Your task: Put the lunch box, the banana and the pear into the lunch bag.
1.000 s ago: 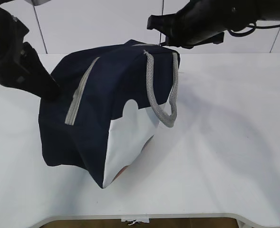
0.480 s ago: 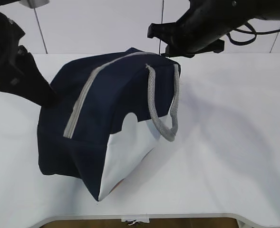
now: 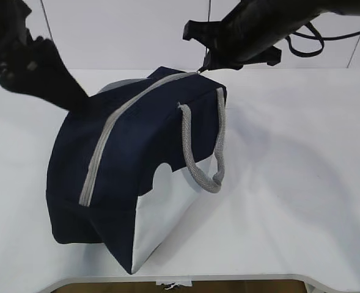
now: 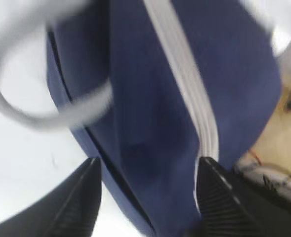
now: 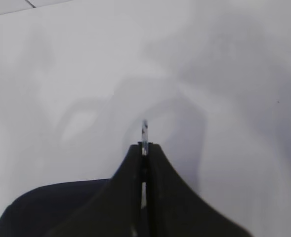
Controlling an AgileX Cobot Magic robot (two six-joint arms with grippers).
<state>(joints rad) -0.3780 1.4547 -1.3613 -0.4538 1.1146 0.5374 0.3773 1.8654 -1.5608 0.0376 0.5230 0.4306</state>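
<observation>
Navy fabric is filling the middle of the exterior view: the lunch bag is sitting on the white counter, leaning over, its grey zipper running from lower left up to the top right corner and looking closed along the whole visible length. One grey handle is hanging down over the white side panel.

At the upper right of the frame the right gripper is hovering at the bag's top corner, its fingers pressed together on a thin metallic piece, probably the zip pull, though it is too small to be sure. At the upper left the left gripper is meeting the bag's far end; in the left wrist view its fingers are standing apart on either side of the fabric, not clamping it.

No lunch box, banana or pear is showing in any view, so they are either hidden inside the bag or out of frame; I cannot tell which.

Judging from this, the step in hand is finishing the zipper. Doing it well is calling for a pull straight along the zipper line while the bag is steadied, because the loose bag may simply tip or lift.
</observation>
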